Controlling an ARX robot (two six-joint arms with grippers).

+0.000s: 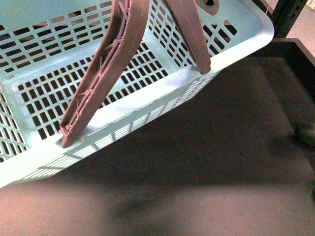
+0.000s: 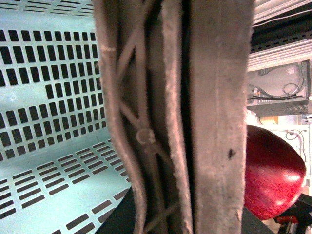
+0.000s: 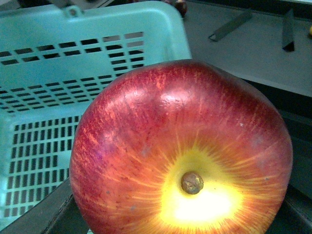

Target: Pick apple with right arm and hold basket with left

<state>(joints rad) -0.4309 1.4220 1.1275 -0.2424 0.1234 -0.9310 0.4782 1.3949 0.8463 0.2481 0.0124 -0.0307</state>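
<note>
The basket [image 1: 162,93] is thin, pale aqua plastic. Its walls and floor are pierced with rows of small rectangular slots, and its rim is smooth and rounded. In the front view it hangs tilted over the worktop [image 1: 206,162], a dark, matte, faintly grainy surface that carries its soft shadow. Two brown-mauve handles [image 1: 106,69] rise from the near rim and lean towards each other. They are flat curved bands. One shows its smooth outer face, the other its inner face with a lattice of thin ribs.

In the left wrist view the handles stand pressed close together, with only a dark slit between them. They fill the middle of the picture, and their edges are rough and slightly frayed. Only dark parts of the left gripper show, at the bottom on either side of them, so I cannot tell whether it is clenched on them.

The apple [image 3: 180,151] is just beside the basket's corner, outside it and not touching it. It is round and glossy, deep red with fine streaks. A yellow patch rays out from the dimple around a short brown stem stub. The right gripper [image 3: 181,222] appears to be grasping it, with dark parts showing on either side of it in the right wrist view.

A dull green round thing [image 1: 307,132] sits at the worktop's right edge.
</note>
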